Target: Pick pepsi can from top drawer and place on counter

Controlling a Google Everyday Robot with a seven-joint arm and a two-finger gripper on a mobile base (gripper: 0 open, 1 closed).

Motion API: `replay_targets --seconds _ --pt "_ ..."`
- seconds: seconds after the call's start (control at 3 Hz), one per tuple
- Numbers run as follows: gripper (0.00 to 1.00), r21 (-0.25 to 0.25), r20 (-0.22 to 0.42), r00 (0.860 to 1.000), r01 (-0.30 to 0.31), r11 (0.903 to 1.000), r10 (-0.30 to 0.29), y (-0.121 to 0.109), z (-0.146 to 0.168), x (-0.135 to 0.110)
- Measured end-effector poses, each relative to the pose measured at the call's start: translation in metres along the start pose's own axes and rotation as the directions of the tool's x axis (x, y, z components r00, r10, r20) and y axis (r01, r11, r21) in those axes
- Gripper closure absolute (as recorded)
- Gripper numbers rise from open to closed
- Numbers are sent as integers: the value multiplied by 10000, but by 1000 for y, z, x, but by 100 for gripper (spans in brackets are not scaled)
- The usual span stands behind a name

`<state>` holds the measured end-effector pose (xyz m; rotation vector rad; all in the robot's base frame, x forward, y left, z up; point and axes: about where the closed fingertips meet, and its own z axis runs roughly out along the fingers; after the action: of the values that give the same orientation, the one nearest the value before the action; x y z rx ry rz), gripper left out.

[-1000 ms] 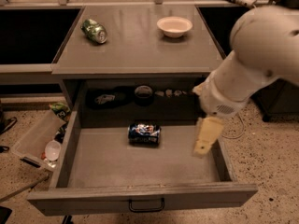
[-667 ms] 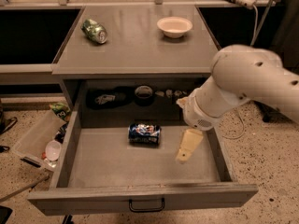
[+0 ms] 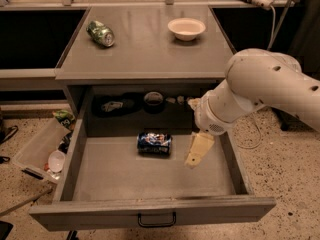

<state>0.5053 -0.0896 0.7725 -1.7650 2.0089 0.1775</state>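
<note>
Shifted leftward: gripper (image 3: 193,157), centre frame, just beside pepsi can (image 3: 154,143) in top drawer (image 3: 115,180). Grip state: open, empty. Straddle can before closing.

The pale cream-yellow jaws hang inside the matte grey top drawer (image 3: 110,176). Just left of them lies the pepsi can (image 3: 154,143), dark blue with red and white markings. Above them the arm (image 3: 265,84) is white with small dark dots. Beyond them, the grey surface (image 3: 150,51) bears a green can (image 3: 100,33) and an off-white bowl (image 3: 186,28).
</note>
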Motion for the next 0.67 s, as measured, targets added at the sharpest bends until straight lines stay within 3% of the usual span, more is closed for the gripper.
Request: replay_targets --seconds 0.33,0.67 --pt "0 76 709 9974 81 9999 -86 -11 25 -12" --pt "0 -1 1676 9853 329 9995 -324 -33 70 -40"
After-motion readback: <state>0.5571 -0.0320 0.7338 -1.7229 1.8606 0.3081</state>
